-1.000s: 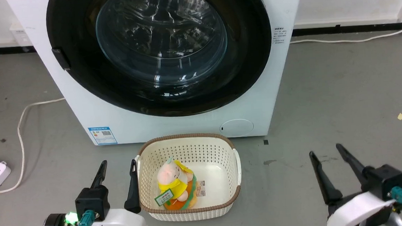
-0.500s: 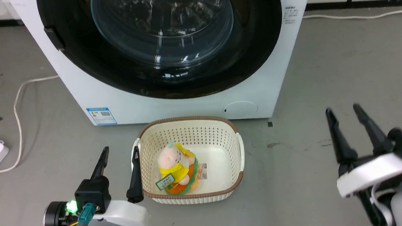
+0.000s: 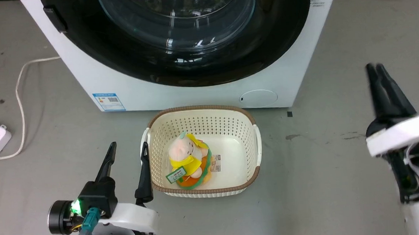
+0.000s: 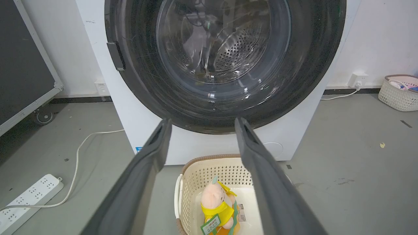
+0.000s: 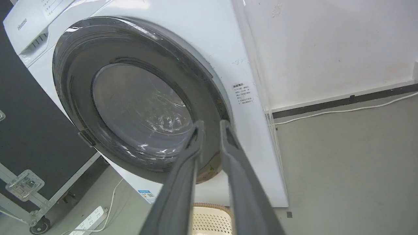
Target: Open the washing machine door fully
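one boxy white washing machine [image 3: 84,85] stands ahead of both grippers. the washing machine door [image 3: 147,59], a large round glossy black ring around a bulging clear glass bowl, lies shut against its front, apart from both tools. just right of the left gripper [image 3: 129,144] sits a cream perforated plastic basket with a brown rim [image 3: 202,112]. the left gripper's two long dark fingers stand wide, holding nothing. the right gripper [image 3: 374,66], raised well right of the basket, has its fingers drawn to a slim gap with nothing between them, and points toward the door's right edge. inside the basket lies a small pink and yellow plush toy [image 3: 184,159].
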Robot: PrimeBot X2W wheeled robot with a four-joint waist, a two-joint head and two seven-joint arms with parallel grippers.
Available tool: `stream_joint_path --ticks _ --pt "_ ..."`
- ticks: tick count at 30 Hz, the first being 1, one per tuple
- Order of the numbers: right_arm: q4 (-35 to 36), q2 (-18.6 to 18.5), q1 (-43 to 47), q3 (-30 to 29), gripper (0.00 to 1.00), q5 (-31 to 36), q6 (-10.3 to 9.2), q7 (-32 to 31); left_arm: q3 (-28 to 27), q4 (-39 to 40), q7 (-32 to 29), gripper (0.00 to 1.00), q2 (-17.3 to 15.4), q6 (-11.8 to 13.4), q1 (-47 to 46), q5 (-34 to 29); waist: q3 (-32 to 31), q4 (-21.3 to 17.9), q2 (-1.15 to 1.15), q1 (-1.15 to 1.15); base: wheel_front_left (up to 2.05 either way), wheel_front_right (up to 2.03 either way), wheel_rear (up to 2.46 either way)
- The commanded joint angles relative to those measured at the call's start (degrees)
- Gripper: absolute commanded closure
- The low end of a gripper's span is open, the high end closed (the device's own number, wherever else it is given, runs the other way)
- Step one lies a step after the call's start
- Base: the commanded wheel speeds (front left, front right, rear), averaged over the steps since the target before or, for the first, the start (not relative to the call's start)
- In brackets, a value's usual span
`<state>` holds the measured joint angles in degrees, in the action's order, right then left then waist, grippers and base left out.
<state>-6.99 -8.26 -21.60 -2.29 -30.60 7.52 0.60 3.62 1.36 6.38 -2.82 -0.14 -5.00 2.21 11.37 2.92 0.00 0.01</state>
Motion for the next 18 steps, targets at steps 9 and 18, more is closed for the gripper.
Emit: stream_joint_path --ticks 9,18 --pt "-8.3 0.1 -10.5 -3.3 1.0 -9.0 -0.01 -3.8 1.0 0.7 1.5 0.0 0.0 0.3 -1.6 0.5 2.4 1.3 0.0 -0.01 0.0 0.0 0.0" --pt "-19.2 -1.5 -21.4 -5.7 1.0 -15.3 -0.01 -9.0 2.0 1.3 2.5 0.0 0.0 0.6 -3.0 1.3 5.5 2.8 0.0 -0.01 0.0 0.0 0.0"
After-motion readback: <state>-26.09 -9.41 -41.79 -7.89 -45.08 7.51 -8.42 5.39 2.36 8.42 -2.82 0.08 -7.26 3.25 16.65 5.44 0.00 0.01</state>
